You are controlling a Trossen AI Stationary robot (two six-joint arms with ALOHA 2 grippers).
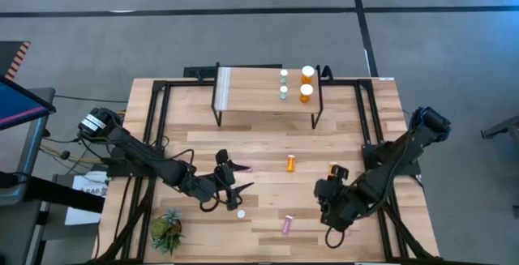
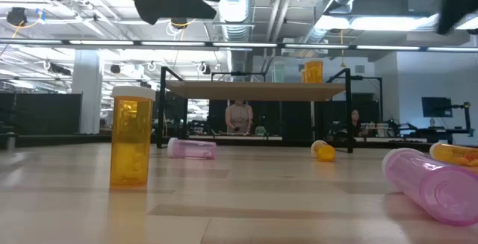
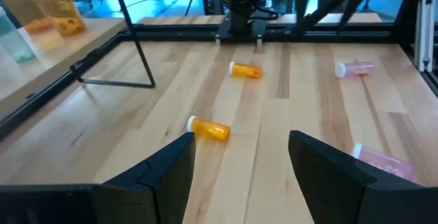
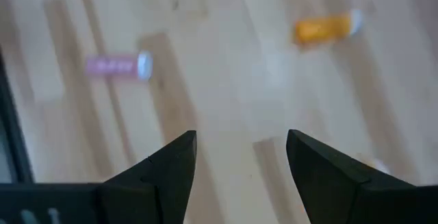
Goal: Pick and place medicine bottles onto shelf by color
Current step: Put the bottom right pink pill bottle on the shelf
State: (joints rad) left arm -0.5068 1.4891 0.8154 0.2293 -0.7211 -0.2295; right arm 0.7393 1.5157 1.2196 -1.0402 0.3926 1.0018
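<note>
- High view: shelf [image 1: 251,87] carries two orange bottles [image 1: 307,74] and two teal bottles [image 1: 284,92]; left gripper [image 1: 235,177] open, over the middle of the table.
- Low view: upright orange bottle [image 2: 131,139] stands nearer than the shelf [image 2: 246,89].
- Left wrist view: fingers [image 3: 171,169] spread, empty.
- Right wrist view: right gripper [image 4: 239,162] open, a pink bottle [image 4: 118,66] ahead.

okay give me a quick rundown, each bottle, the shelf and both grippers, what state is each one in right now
shelf: standing, four bottles upright at one end.
two orange bottles: upright on shelf.
two teal bottles: upright on shelf.
orange bottle: lying on table.
pink bottle: lying on table.
left gripper: open, empty.
right gripper: open, empty.
</note>
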